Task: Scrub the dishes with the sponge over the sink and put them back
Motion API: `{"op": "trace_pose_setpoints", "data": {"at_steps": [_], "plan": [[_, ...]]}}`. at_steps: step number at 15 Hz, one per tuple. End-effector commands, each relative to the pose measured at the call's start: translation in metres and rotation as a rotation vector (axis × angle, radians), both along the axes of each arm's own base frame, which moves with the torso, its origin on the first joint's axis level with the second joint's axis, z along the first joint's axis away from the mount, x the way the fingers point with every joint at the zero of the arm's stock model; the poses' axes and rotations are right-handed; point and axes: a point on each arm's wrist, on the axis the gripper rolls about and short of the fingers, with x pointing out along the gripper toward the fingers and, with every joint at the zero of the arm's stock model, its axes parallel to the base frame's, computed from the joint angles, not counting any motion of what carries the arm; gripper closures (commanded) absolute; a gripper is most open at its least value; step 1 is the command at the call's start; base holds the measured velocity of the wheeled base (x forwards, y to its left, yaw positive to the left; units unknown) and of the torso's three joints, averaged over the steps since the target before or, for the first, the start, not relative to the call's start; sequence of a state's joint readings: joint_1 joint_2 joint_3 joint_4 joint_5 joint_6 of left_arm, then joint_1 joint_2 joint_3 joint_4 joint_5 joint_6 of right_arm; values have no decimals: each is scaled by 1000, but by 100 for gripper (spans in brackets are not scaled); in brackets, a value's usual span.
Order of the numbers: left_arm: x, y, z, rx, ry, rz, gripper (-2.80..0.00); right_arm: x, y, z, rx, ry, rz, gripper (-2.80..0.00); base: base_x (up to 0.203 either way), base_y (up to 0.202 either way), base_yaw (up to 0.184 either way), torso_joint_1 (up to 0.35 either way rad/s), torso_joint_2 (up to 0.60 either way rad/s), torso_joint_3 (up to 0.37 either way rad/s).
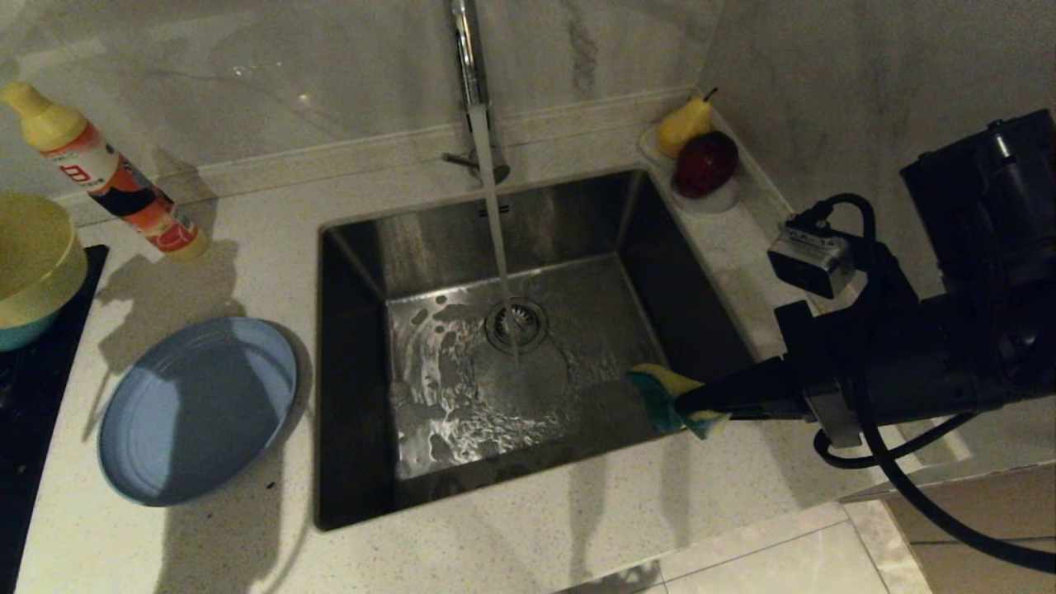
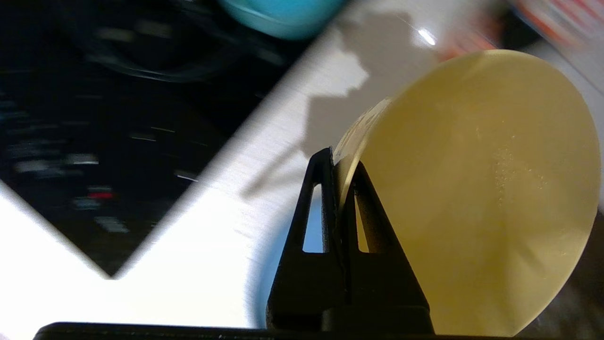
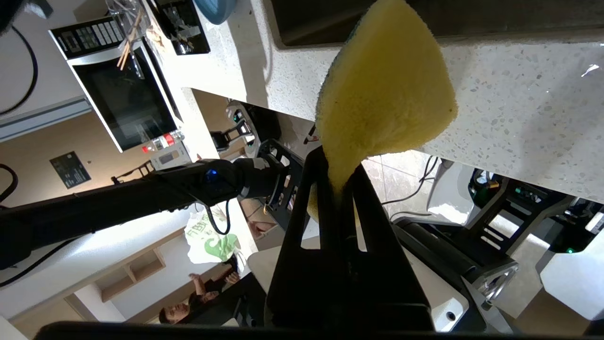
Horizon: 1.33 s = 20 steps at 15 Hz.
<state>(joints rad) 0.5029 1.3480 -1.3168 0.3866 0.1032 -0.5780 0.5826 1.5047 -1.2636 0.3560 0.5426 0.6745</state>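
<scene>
1. Right gripper [image 1: 701, 404] is clamped on the sponge [image 1: 664, 396], hanging over the sink [image 1: 363, 264] at its 4 o'clock edge.
2. Tap water runs onto the drain [image 1: 517, 323].
3. Left gripper [image 2: 340, 165] pinches the pale-yellow bowl [image 2: 472, 189] by its rim, above the counter [image 2: 188, 245].
4. That bowl sits at 9 o'clock of the sink, over the teal bowl [image 1: 21, 334].
5. Slate-blue plate [image 1: 198, 408] lies at 8 o'clock, on the counter.

Head looks down on sink [image 1: 528, 330]; wrist cams hug tools
</scene>
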Motion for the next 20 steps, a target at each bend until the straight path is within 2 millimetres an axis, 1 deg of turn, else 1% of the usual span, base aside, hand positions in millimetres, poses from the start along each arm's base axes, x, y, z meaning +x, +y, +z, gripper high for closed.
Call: {"op": "trace_pose_setpoints", "data": {"at_steps": [1, 3, 6, 8, 10, 12, 14, 18, 20], "plan": [[1, 34, -15, -59, 39, 130, 0, 0, 0, -2, -3, 3, 2, 0, 0, 0, 0, 0, 0, 0], [7, 59, -32, -121, 77, 202, 0, 3, -5, -2, -4, 5, -17, 0, 0, 0, 0, 0, 0, 0], [14, 99, -64, -229, 143, 307, 0, 6, -7, -6, -12, 15, -26, 0, 0, 0, 0, 0, 0, 0], [9, 118, -74, -282, 140, 335, 0, 6, -7, -6, -10, 14, -26, 0, 0, 0, 0, 0, 0, 0], [9, 138, -83, -286, 126, 369, 0, 6, -6, -7, -13, 18, -26, 0, 0, 0, 0, 0, 0, 0], [10, 150, -94, -305, 130, 379, 0, 6, -6, -7, -13, 20, -26, 0, 0, 0, 0, 0, 0, 0], [10, 158, -100, -331, 132, 366, 0, 5, -6, -7, -12, 18, -25, 0, 0, 0, 0, 0, 0, 0], [17, 172, -119, -366, 153, 362, 0, 6, -6, -7, -12, 20, -27, 0, 0, 0, 0, 0, 0, 0], [17, 179, -125, -374, 157, 372, 0, 6, -6, -7, -12, 20, -26, 0, 0, 0, 0, 0, 0, 0]]}}
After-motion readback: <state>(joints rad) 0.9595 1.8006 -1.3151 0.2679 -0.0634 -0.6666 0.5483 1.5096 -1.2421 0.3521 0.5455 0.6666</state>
